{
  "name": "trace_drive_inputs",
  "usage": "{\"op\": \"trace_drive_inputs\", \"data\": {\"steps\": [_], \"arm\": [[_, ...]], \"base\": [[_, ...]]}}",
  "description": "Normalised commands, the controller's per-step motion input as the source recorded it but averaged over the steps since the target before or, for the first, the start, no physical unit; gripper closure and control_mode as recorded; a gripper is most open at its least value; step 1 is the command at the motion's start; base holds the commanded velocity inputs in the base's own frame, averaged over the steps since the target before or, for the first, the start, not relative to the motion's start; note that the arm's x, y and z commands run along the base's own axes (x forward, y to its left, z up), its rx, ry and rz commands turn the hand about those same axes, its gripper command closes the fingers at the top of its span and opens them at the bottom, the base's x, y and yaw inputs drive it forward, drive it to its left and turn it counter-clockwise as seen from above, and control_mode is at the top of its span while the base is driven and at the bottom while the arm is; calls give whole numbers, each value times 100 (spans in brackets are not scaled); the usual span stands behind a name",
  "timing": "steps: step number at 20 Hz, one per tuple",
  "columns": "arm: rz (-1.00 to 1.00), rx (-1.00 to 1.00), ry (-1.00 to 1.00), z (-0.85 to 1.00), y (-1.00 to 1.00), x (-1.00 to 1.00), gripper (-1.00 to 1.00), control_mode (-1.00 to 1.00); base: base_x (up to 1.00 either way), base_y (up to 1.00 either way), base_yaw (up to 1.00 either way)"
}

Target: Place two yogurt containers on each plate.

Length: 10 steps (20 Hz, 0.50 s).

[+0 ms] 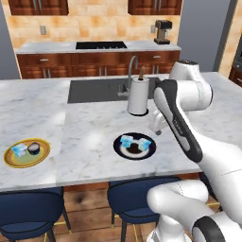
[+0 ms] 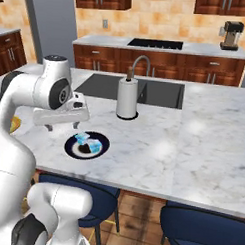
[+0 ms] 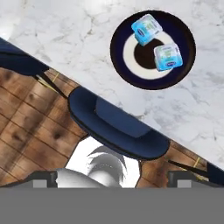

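Observation:
The golden-yellow plate (image 1: 10, 160) lies at the counter's left and holds one pale-blue yogurt tub (image 1: 20, 150) and the dark round cup (image 1: 34, 148). Near the front edge, the black plate (image 1: 118, 147) (image 2: 69, 145) (image 3: 118, 57) carries two pale-blue tubs (image 1: 127, 140) (image 1: 146, 143), also seen from the hand as tubs (image 3: 146, 29) (image 3: 167, 56). My gripper (image 2: 63, 125) (image 3: 113, 179) hangs above the counter beside the black plate, raised clear of it. It is open, its fingertips (image 3: 43, 179) wide apart with nothing between them.
A tall white cylinder with a brown stick (image 1: 138, 96) stands behind the black plate, in front of the sink (image 1: 94, 90) and faucet. Blue stools (image 1: 28, 208) (image 3: 118, 127) sit under the counter's front edge. A coffee machine (image 1: 162, 32) is on the back counter.

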Motion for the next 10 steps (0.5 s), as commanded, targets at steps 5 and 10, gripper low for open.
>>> {"op": "trace_drive_inputs", "data": {"steps": [5, 10], "arm": [[0, -14, 0, 4, 95, -57, -100, -100], [0, -35, -2, 0, 100, -77, -100, -100]], "base": [[0, 0, 0], [0, 0, 0]]}}
